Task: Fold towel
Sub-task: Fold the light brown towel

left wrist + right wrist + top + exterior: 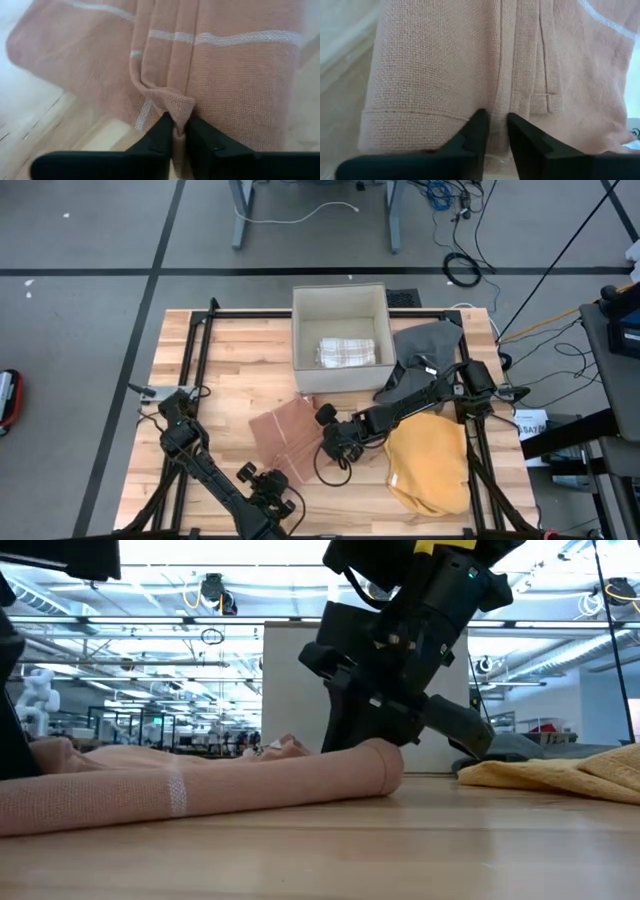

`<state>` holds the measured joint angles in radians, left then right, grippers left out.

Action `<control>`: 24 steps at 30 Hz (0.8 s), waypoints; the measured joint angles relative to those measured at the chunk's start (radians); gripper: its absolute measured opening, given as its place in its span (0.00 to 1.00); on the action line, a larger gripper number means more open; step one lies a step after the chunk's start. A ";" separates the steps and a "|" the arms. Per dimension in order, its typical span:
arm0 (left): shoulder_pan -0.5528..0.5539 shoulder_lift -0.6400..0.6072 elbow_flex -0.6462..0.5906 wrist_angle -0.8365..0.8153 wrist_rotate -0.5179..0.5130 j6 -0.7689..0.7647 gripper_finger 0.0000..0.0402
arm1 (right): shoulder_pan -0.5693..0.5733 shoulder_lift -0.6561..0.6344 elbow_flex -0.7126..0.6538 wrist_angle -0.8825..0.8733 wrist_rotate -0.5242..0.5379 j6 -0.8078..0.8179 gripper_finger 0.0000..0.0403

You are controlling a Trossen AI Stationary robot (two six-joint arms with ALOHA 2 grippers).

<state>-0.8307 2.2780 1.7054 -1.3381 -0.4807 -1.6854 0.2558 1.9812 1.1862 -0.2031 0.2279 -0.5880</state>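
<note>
A salmon-pink towel (287, 436) with pale stripes lies folded in several layers on the wooden table, left of centre. My left gripper (272, 478) is at its near edge, shut on a puckered bit of cloth (176, 106). My right gripper (328, 442) is at the towel's right edge, and its fingers (496, 127) are closed on stacked hems. In the low view the towel (200, 785) rests as a low rounded fold on the tabletop, with the right gripper (375, 735) just behind its right end. My left gripper pinches a small bunched fold (177, 112) at the towel's near edge between its two fingers, slanting down from the near side. The cloth puckers up at the fingers; the rest lies flat on the table. My right gripper has the towel's layered hem edges (498, 112) between its two fingers, slanting down from the table's right. The fingers lie along the hems. Several layers show there, and the towel lies on the table.
A white open box (340, 305) holding a folded checked cloth (346, 351) stands at the far middle. A grey cloth (432, 340) lies right of it and a yellow cloth (430, 465) at the near right. Black frame rails (195, 350) run along the table's sides.
</note>
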 joint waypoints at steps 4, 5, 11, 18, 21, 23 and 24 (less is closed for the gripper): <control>-0.004 0.000 0.020 -0.067 0.009 -0.011 0.25 | 0.000 0.000 0.000 0.002 0.009 0.009 0.24; -0.005 0.000 0.030 -0.089 0.009 -0.011 0.27 | 0.000 0.000 0.000 0.003 0.010 0.014 0.25; -0.026 0.000 0.117 -0.235 -0.077 -0.062 0.34 | 0.000 -0.006 0.000 -0.005 0.054 0.034 0.30; -0.052 0.000 0.149 -0.231 -0.156 -0.033 0.35 | 0.017 -0.072 -0.003 -0.053 0.090 0.040 0.30; -0.068 0.000 0.150 -0.220 -0.157 -0.009 0.35 | 0.029 -0.109 -0.003 -0.086 0.110 0.051 0.30; -0.081 0.000 0.150 -0.215 -0.155 -0.009 0.35 | 0.041 -0.135 -0.002 -0.096 0.112 0.053 0.30; -0.086 0.000 0.150 -0.215 -0.154 -0.011 0.35 | 0.047 -0.145 -0.002 -0.102 0.099 0.053 0.30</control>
<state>-0.9171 2.2776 1.8553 -1.5528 -0.6349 -1.6967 0.3029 1.8366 1.1847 -0.3051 0.3269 -0.5346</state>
